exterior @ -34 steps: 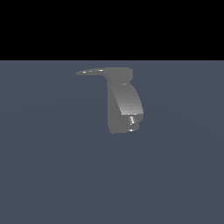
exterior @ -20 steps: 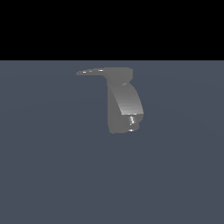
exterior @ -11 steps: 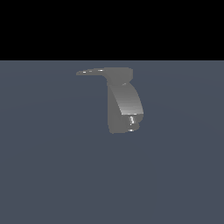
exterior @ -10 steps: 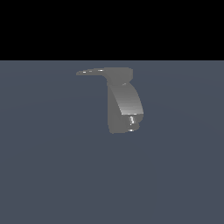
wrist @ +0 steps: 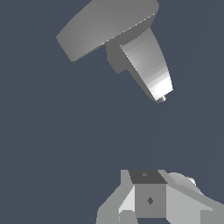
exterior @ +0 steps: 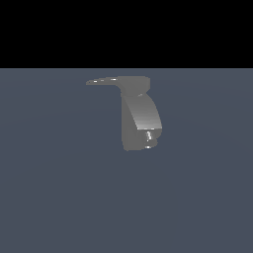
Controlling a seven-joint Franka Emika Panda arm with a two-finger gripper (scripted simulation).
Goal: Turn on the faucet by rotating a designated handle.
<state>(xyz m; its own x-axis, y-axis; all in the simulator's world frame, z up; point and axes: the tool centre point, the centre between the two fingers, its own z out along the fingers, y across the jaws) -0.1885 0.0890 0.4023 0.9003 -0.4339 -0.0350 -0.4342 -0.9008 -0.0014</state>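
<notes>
A: Where is the faucet at this moment?

B: It stands alone on the plain dark floor. Taking the faucet as landmark: its flat cap is on top, the small shiny nozzle sits at its low end, and the handle runs out sideways from the cap toward the exterior view's left.

A: And the arm?

B: Absent from the exterior view. In the wrist view only the gripper body shows, well apart from the faucet, touching nothing. I cannot tell whether its fingers are spread or closed, since no fingertip is visible.

A: How would you expect the handle to behave?

B: My judgement: it is 1 stiff, thin, flat lever, tapering to a slim tip. It should not bend or break, but its smooth matte faces offer little to pinch, so a push seems safer than a squeeze. The faucet body looks heavy and fixed, so it should stay put while the lever swings about the cap.

A: Where would you take hold?

B: Near the far tip, away from the cap, where leverage is greatest. The risk there is slipping off the narrow end, so contact slightly inboard of the tip, against its side edge, looks wiser.
</notes>
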